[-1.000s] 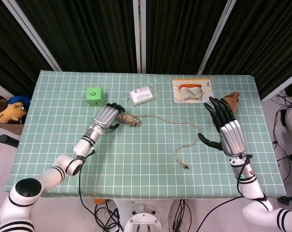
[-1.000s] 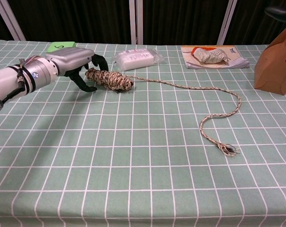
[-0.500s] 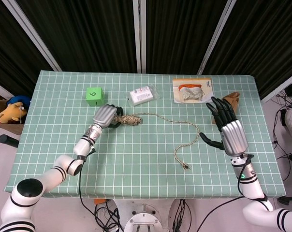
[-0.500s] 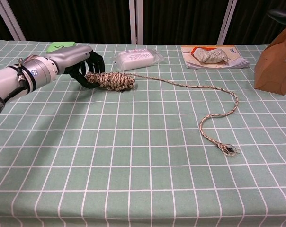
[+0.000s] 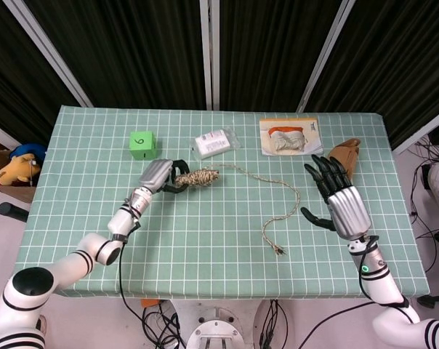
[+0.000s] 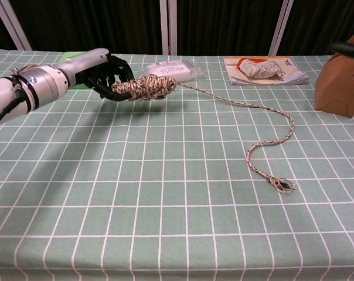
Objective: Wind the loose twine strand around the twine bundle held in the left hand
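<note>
The twine bundle [image 5: 198, 177] [image 6: 146, 88] is an elongated, lumpy skein of mottled tan and dark fibre. It is held at one end by the left hand [image 5: 160, 177] [image 6: 101, 73], whose dark fingers [image 6: 113, 82] close around it. In the chest view the bundle appears raised clear of the green checked bench [image 5: 205, 240] [image 6: 165, 193], tilted with its free end toward the right. The loose twine strand [image 5: 281, 200] [image 6: 265, 111] leaves the bundle's free end. It runs rightward across the cloth, curls back in a hook and ends in a frayed tip [image 5: 280, 251] [image 6: 281, 185] lying on the bench near its middle.

The right hand [image 5: 336, 195] hovers at the right side of the bench, fingers spread and grasping nothing, well apart from the strand. It shows in full only in the head view.

Behind the bundle, just beside it in the chest view, lies a clear-wrapped white packet [image 5: 215, 143] [image 6: 170, 71]. A green cube [image 5: 142, 144] sits left of that, largely hidden behind the left arm in the chest view. Farther right along the back edge are a flat printed packet [image 5: 289, 136] [image 6: 265, 69] and a brown paper bag [image 5: 345, 154] [image 6: 344, 76]. The bag stands just behind the right hand's fingertips in the head view.
</note>
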Motion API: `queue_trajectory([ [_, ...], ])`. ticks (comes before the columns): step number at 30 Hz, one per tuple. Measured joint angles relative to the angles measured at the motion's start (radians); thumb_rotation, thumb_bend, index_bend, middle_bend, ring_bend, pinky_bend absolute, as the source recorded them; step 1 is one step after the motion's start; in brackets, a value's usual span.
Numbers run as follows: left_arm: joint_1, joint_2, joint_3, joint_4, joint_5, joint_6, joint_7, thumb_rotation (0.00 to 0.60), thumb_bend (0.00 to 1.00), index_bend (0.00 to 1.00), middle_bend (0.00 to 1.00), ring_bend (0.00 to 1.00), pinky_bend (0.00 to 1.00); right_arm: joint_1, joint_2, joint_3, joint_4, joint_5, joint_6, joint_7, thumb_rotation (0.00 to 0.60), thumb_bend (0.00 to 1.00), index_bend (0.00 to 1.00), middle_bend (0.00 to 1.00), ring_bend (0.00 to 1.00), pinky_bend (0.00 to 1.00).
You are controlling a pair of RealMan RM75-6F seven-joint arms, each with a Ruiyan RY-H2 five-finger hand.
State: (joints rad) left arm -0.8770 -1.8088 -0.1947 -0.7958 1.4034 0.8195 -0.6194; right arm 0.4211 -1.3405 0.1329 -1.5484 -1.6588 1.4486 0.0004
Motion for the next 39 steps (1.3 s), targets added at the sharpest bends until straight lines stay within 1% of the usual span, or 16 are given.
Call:
queue_trajectory([
  [2, 0.005, 0.025, 0.006, -0.029, 0.014, 0.017, -0.021, 0.600, 0.40, 0.75, 0.72, 0.62, 0.64, 0.001, 0.016, -0.026, -0.016, -0.002, -0.043, -0.047, 0.600, 0.19, 0.30, 0.00, 0.00, 0.00],
  [5, 0.014, 0.048, 0.018, -0.062, 0.031, 0.044, -0.025, 0.600, 0.40, 0.75, 0.73, 0.63, 0.64, 0.003, 0.033, -0.068, -0.036, -0.003, -0.113, -0.116, 0.600, 0.19, 0.31, 0.00, 0.00, 0.00],
  [9, 0.023, 0.068, 0.032, -0.101, 0.043, 0.059, -0.018, 0.600, 0.40, 0.75, 0.73, 0.63, 0.64, 0.015, 0.044, -0.129, -0.045, -0.023, -0.210, -0.208, 0.600, 0.19, 0.31, 0.00, 0.00, 0.00],
  [11, 0.026, 0.077, 0.038, -0.120, 0.047, 0.065, -0.009, 0.600, 0.40, 0.75, 0.73, 0.63, 0.64, 0.027, 0.049, -0.157, -0.046, -0.043, -0.257, -0.264, 0.600, 0.19, 0.27, 0.00, 0.00, 0.00],
  [14, 0.032, 0.085, 0.044, -0.143, 0.048, 0.074, 0.000, 0.600, 0.40, 0.75, 0.73, 0.63, 0.64, 0.053, 0.054, -0.180, -0.045, -0.069, -0.321, -0.334, 0.600, 0.19, 0.22, 0.00, 0.00, 0.00],
  [19, 0.035, 0.086, 0.049, -0.159, 0.044, 0.075, 0.008, 0.600, 0.40, 0.75, 0.73, 0.63, 0.64, 0.115, 0.049, -0.188, -0.028, -0.104, -0.404, -0.387, 0.600, 0.20, 0.21, 0.00, 0.00, 0.00],
  [24, 0.034, 0.081, 0.050, -0.162, 0.041, 0.073, 0.004, 0.600, 0.40, 0.75, 0.73, 0.63, 0.64, 0.174, 0.024, -0.194, 0.039, -0.173, -0.447, -0.406, 0.600, 0.21, 0.20, 0.00, 0.00, 0.00],
  [29, 0.032, 0.076, 0.050, -0.159, 0.041, 0.077, -0.003, 0.600, 0.40, 0.75, 0.73, 0.63, 0.64, 0.225, -0.020, -0.203, 0.140, -0.238, -0.462, -0.413, 0.600, 0.21, 0.20, 0.00, 0.00, 0.00],
  [39, 0.035, 0.083, 0.053, -0.162, 0.042, 0.083, -0.012, 0.600, 0.40, 0.75, 0.73, 0.63, 0.64, 0.247, -0.125, -0.240, 0.311, -0.282, -0.394, -0.257, 0.600, 0.21, 0.30, 0.00, 0.00, 0.00],
])
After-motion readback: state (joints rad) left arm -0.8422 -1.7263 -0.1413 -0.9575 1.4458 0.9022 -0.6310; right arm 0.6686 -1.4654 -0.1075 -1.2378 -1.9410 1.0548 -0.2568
